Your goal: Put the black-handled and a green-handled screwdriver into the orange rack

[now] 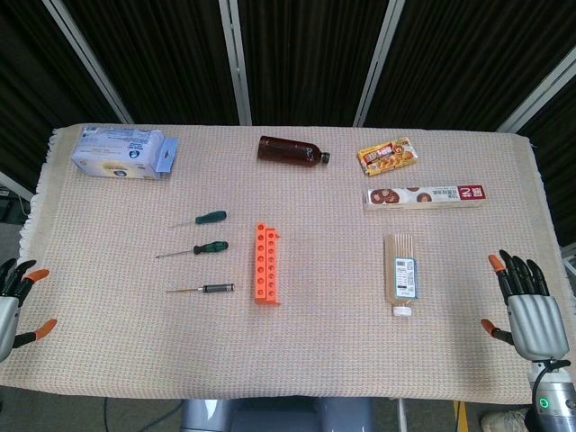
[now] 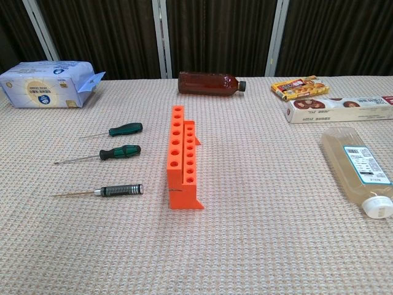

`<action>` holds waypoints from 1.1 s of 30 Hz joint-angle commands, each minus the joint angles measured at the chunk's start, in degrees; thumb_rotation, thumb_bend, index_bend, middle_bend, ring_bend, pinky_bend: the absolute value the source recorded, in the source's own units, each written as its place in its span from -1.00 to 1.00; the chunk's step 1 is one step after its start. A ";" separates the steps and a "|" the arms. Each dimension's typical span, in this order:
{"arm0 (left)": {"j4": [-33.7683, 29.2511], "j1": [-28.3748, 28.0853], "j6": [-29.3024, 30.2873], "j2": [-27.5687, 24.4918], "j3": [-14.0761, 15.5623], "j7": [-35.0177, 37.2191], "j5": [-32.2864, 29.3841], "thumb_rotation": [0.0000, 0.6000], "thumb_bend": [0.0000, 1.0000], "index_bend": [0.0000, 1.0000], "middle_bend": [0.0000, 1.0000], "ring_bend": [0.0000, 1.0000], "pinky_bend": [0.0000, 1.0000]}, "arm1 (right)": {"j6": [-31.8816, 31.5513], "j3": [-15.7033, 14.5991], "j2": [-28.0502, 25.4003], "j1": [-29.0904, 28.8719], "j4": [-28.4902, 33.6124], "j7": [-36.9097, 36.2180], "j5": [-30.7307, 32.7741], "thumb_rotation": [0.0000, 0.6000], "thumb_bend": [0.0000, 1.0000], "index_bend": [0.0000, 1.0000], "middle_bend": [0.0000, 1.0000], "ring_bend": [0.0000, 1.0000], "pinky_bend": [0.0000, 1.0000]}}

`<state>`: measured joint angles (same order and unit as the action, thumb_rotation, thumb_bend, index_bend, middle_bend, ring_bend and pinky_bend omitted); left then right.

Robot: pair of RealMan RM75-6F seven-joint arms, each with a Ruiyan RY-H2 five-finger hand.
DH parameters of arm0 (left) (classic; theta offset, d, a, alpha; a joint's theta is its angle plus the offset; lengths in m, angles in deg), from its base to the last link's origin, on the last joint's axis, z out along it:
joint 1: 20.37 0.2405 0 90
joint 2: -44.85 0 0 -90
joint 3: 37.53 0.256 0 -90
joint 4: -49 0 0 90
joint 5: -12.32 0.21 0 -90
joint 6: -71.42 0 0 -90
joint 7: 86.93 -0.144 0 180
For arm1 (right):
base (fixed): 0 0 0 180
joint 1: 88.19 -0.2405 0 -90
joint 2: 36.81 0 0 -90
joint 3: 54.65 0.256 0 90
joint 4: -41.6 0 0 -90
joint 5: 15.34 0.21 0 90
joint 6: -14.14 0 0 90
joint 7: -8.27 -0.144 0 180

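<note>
left hand (image 1: 13,301) cut by frame edge | biscuit box (image 2: 344,109) cropped at right

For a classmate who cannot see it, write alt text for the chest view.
An orange rack stands empty on a woven cloth, with two green-handled screwdrivers and a black-handled screwdriver lying left of it. A brown bottle lies behind; no hands show.

Blue-and-white tissue pack (image 1: 121,153) at the far left corner of the woven cloth-covered table (image 1: 342,351). Brown bottle (image 1: 292,150) lying on its side at far centre, cap pointing right. Right of it, yellow snack packet (image 1: 386,156), tilted; just nearer, long white biscuit box (image 1: 426,196). Nearer still, on the right, clear bottle of pale liquid (image 1: 401,273) lying flat, white cap toward the near edge.
</note>
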<state>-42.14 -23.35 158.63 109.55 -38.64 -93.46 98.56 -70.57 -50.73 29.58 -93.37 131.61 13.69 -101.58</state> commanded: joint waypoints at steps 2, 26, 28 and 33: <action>0.39 0.28 1.22 0.46 0.03 1.87 1.21 0.93 -0.74 -0.52 -0.74 -0.89 -1.00 | 0.00 0.06 0.03 0.03 -0.16 -0.25 0.17 1.00 -0.99 -1.00 -1.00 -1.00 -1.00; -1.96 -1.41 -2.71 1.17 -0.10 0.34 0.32 0.94 -0.41 -0.29 -0.69 -0.83 -1.00 | -0.72 -0.38 0.51 0.54 -1.40 -2.24 -0.40 1.00 -0.99 -1.00 -1.00 -1.00 -1.00; -2.74 -2.43 -4.40 1.15 -0.20 -0.31 0.17 0.95 -0.31 -0.25 -0.67 -0.83 -1.00 | -0.63 -0.41 0.54 0.55 -1.46 -2.18 -0.32 1.00 -0.99 -1.00 -1.00 -1.00 -1.00; -5.32 -6.83 -10.10 1.48 -1.16 -2.23 0.50 1.00 -0.20 -0.21 -0.66 -0.81 -1.00 | -0.72 -0.41 0.44 0.63 -1.30 -2.14 -0.34 1.00 -0.99 -1.00 -1.00 -1.00 -1.00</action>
<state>-46.15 -28.24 150.76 110.80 -39.26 -94.73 98.97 -71.30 -51.14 30.02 -92.75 130.31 11.55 -101.91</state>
